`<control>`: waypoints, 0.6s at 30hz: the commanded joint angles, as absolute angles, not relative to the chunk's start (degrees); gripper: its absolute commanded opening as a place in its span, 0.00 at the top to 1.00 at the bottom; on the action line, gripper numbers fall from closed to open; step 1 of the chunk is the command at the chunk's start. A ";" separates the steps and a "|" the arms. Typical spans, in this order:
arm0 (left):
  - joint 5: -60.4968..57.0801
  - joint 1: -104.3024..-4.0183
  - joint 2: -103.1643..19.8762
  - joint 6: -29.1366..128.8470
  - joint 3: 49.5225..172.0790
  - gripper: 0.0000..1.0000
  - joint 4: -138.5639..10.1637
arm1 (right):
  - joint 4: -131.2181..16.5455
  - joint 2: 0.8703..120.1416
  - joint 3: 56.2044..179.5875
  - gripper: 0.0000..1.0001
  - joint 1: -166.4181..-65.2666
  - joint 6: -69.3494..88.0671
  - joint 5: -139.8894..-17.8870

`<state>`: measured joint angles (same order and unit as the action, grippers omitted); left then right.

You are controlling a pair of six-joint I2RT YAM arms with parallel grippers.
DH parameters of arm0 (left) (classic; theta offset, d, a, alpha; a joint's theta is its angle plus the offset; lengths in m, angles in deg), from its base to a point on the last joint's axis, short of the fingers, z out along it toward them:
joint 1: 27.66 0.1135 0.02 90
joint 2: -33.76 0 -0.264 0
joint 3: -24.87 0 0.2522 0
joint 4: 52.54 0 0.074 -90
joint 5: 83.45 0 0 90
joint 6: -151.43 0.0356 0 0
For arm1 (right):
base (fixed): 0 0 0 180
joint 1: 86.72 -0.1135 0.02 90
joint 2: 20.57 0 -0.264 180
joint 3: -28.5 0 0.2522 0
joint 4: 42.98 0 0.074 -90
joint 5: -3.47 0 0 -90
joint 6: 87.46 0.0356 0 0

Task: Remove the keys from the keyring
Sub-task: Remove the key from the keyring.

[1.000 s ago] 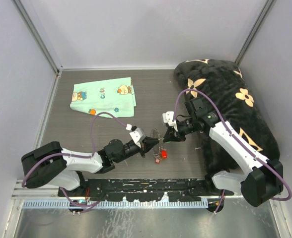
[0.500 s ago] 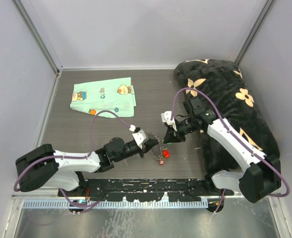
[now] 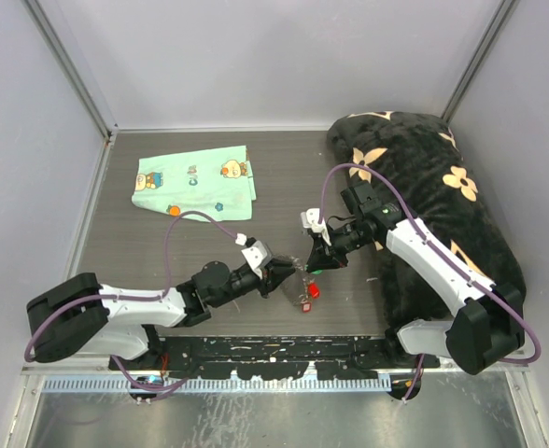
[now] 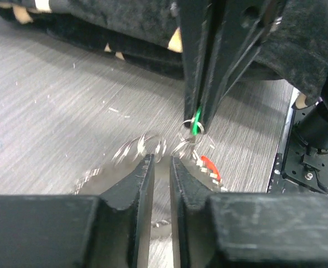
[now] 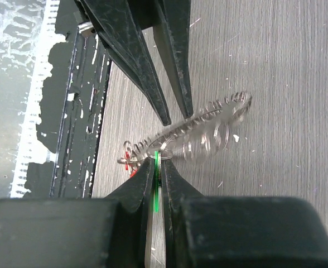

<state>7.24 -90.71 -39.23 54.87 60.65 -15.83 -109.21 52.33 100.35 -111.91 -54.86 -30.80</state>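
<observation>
Green key (image 4: pixel 196 127) in right hand (image 5: pixel 156 162)

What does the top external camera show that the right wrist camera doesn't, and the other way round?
Only the top external view shows the mint-green cloth at the back left and the black flowered blanket on the right. Only the right wrist view shows the detail: the right gripper, jaws closed on a green-headed key, and the small rings fringing the keyring. Both show the left gripper at the keyring, a red key head beside it, and the grey table.
</observation>
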 commanded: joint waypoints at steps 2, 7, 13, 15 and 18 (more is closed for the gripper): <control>10.76 -90.45 -40.61 50.10 58.00 0.70 -5.86 | -107.90 51.63 102.37 0.99 -112.31 -52.65 -28.78; 11.64 -90.49 -34.27 48.79 56.12 0.59 -8.15 | -107.90 51.76 102.24 0.99 -112.47 -52.80 -29.16; 9.51 -90.50 -24.09 49.71 55.62 0.57 -19.60 | -108.10 51.85 102.60 0.99 -112.53 -53.15 -30.92; 8.87 -90.54 -21.67 50.47 55.22 0.57 -22.90 | -108.59 51.92 102.81 0.99 -112.53 -53.55 -31.15; 8.61 -90.44 -19.34 50.24 54.50 0.58 -24.82 | -109.88 52.60 103.60 0.99 -112.47 -54.59 -31.04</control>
